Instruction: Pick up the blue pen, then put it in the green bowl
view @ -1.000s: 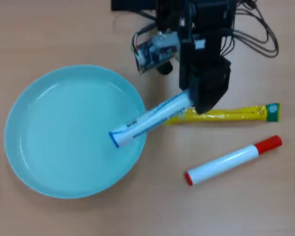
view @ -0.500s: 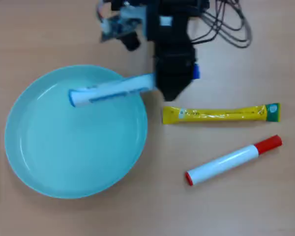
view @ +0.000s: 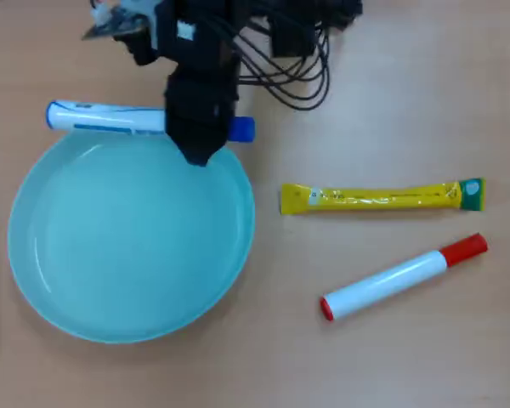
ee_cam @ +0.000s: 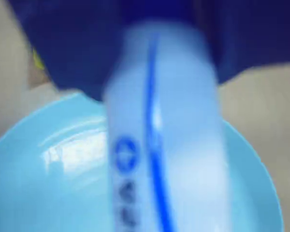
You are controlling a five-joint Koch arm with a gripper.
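Gripper (view: 202, 136) clamps the blue pen (view: 106, 117) near its capped end, barrel level, sticking out left in overhead view. Green bowl (view: 42, 289) below gripper; pen sits over its top rim.

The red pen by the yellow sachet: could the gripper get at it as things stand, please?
Probably not yet. The red pen lies bare on the table, with nothing on or against it, but the gripper is shut on the blue pen above the bowl's rim, so it must release that first.
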